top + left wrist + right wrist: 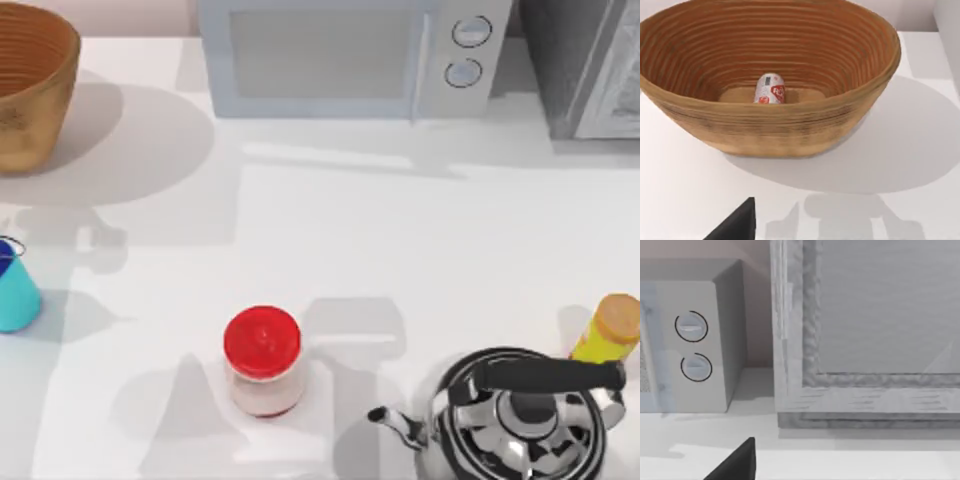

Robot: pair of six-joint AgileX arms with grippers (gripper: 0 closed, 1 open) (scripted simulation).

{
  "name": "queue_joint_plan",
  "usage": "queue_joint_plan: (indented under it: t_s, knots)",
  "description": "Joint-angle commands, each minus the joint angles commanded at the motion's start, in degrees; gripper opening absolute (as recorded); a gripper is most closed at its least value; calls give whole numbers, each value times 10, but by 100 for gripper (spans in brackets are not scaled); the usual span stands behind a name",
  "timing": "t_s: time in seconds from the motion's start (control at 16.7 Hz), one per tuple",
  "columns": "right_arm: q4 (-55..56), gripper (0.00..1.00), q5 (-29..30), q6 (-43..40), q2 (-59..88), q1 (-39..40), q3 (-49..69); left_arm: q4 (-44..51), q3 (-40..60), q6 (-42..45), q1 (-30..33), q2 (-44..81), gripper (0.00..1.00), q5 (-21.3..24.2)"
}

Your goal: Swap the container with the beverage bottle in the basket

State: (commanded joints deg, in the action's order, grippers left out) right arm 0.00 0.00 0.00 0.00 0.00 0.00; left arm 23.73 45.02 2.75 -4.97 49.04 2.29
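Beverage bottle [770, 90] inside basket [790, 130]; white table [330, 250], microwave [350, 55] behind.

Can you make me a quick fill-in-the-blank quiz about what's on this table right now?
1. The beverage bottle lies inside the ____.
2. The container stands at the table's ____ edge in the top view.
3. The jar has a ____ lid.
4. The yellow bottle stands beside the ____.

Missing words: basket; left; red; kettle.

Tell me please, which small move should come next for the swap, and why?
Probably the left arm should lower toward the basket to take out the beverage bottle, which lies on its floor. The container stands outside, at the table's left edge, so the basket should be emptied first.
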Motion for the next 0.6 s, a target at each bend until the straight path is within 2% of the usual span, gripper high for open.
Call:
queue_joint_plan:
  t_s: [0.6]
  knots:
    - [0, 100, 0, 0, 0, 0, 0, 248, 526, 57, -44, 552, 100, 29]
